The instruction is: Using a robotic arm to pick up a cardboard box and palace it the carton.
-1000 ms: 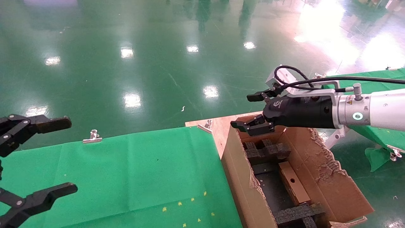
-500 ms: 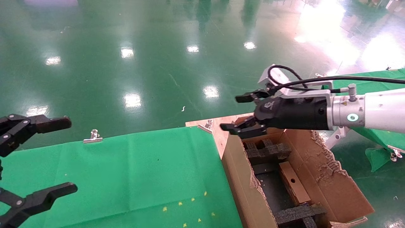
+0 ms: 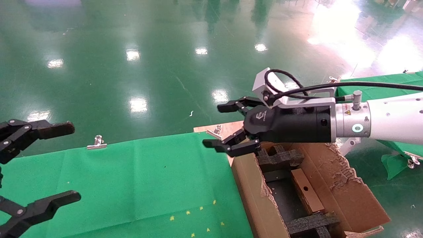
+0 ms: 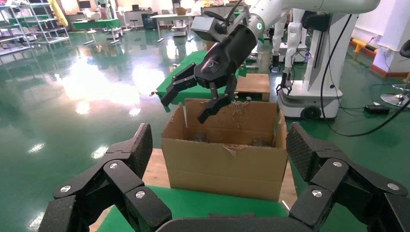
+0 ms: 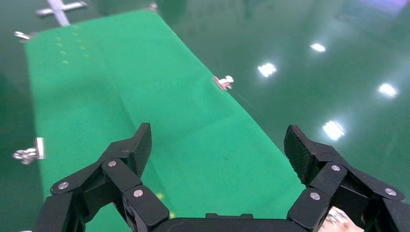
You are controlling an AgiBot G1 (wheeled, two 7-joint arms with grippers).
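Note:
The small cardboard box [image 3: 305, 190] with a round hole lies inside the carton [image 3: 251, 188], between black foam dividers [image 3: 279, 157]. My right gripper [image 3: 217, 125], on the white robotic arm [image 3: 393, 119], is open and empty. It hovers past the carton's far left corner, over the edge of the green cloth [image 3: 148, 178]. In the right wrist view it [image 5: 217, 145] looks down on the cloth [image 5: 145, 96]. In the left wrist view the right gripper [image 4: 183, 110] hangs above the carton [image 4: 227, 159]; the small box is hidden there. My left gripper [image 3: 70, 162] is open and parked at the left edge.
Metal clips [image 3: 96, 142] [image 3: 216, 130] pin the cloth to the table. A bare wooden strip [image 3: 231, 132] lies between cloth and carton. The carton's right flap [image 3: 343, 185] is torn and ragged. A second green-covered table [image 3: 383, 84] stands at the right. A white robot base [image 4: 309, 72] stands behind the carton.
My right gripper has moved left, from over the carton's far end to over the cloth's edge, staying open and empty. The small box and left arm have not moved.

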